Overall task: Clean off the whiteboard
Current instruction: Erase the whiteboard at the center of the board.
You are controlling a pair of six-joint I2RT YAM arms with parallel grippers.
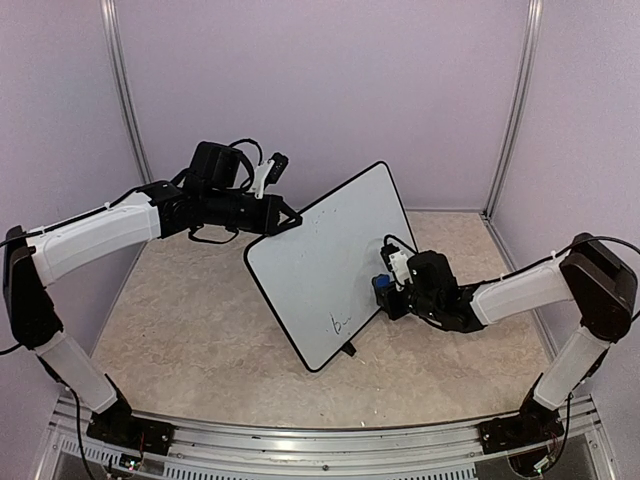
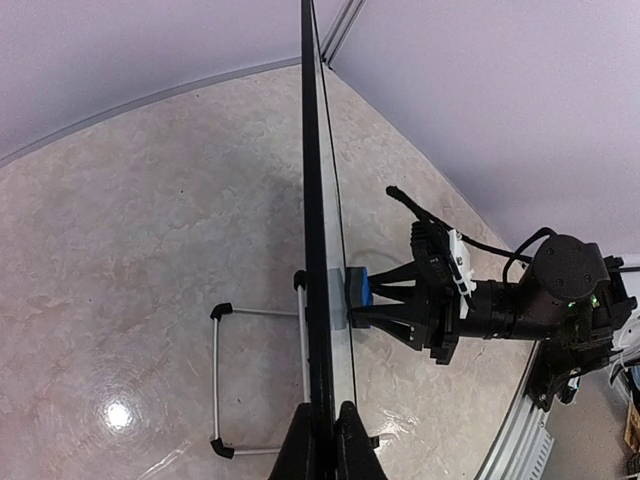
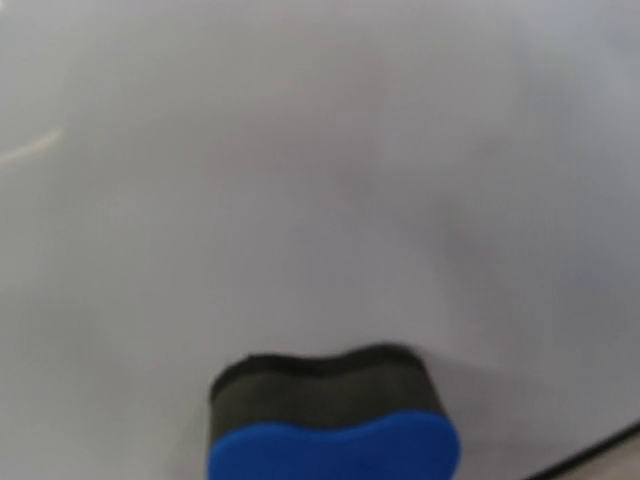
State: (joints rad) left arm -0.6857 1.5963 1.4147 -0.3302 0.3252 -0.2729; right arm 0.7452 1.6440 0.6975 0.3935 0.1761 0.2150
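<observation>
Closest to my right wrist lens is the eraser (image 3: 333, 420), blue plastic on the near side and black felt on the far side, with the felt laid against a plain white surface that fills the rest of that view. The right claw (image 2: 390, 298) is narrowed onto the eraser, one black finger on each side of the block, and holds it flat against the board's face.

The whiteboard (image 1: 325, 270) stands in the middle of the table (image 1: 190, 330), propped up on its low near corner and leaning, its white face turned towards the right arm. From above I see the eraser touching the board near its right edge, a little below the middle of its height. A small black scribble (image 1: 340, 322) sits on the face close to the near bottom corner, left of and below the eraser. One black clip foot (image 1: 348, 349) pokes out under the lower rim.

The left claw (image 2: 328, 435) is clamped tight on the board's thin black rim at the upper left edge; through its wrist camera I see the panel edge-on, running straight away from the fingers. On the left, behind the board's back, a wire stand (image 2: 255, 312) with black tips rests on the table.
</observation>
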